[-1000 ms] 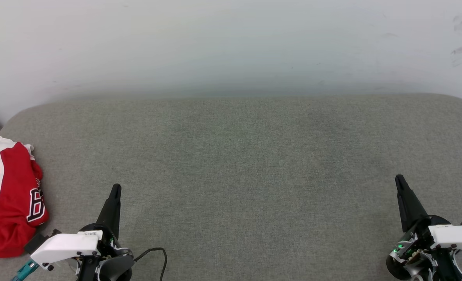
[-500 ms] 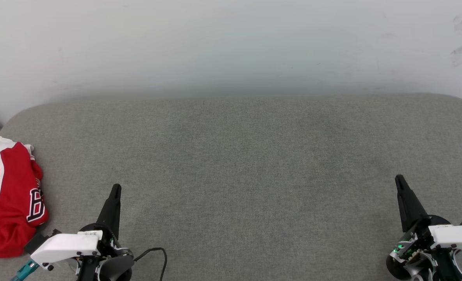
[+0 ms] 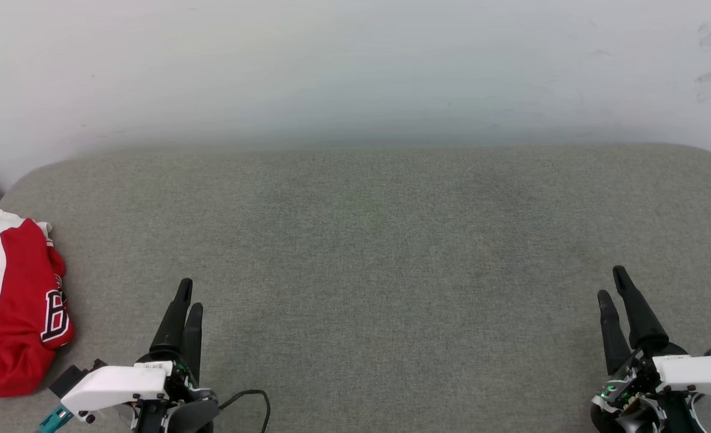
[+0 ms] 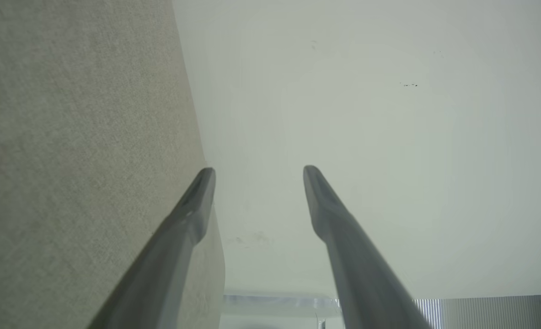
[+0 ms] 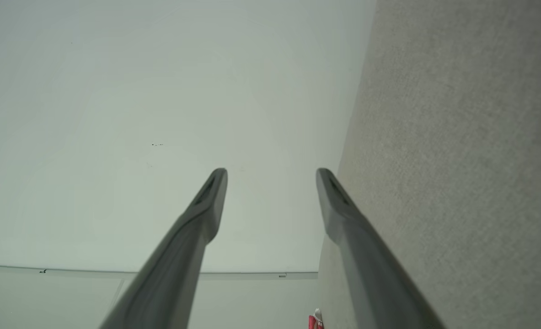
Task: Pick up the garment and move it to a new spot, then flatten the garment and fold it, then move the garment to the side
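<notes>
Vs a sec ago, each gripper now shows two fingers, not one: my L gripper (image 3: 190, 294) & R gripper (image 3: 610, 282) are both apart, empty, above the grey cushion (image 3: 367, 240), so pickup is prob just starting. The garment (image 3: 12, 307) lies crumpled at the cushion's left edge, near my L gripper. Nothing blocks the reach, tho a black cable (image 3: 253, 396) trails by my wrist.

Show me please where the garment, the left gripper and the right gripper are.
garment (image 3: 18, 300): head view, far left, on the red body.
left gripper (image 3: 190, 294): head view, lower left, midway between its fingertips.
right gripper (image 3: 610, 281): head view, lower right, midway between its fingertips.
</notes>
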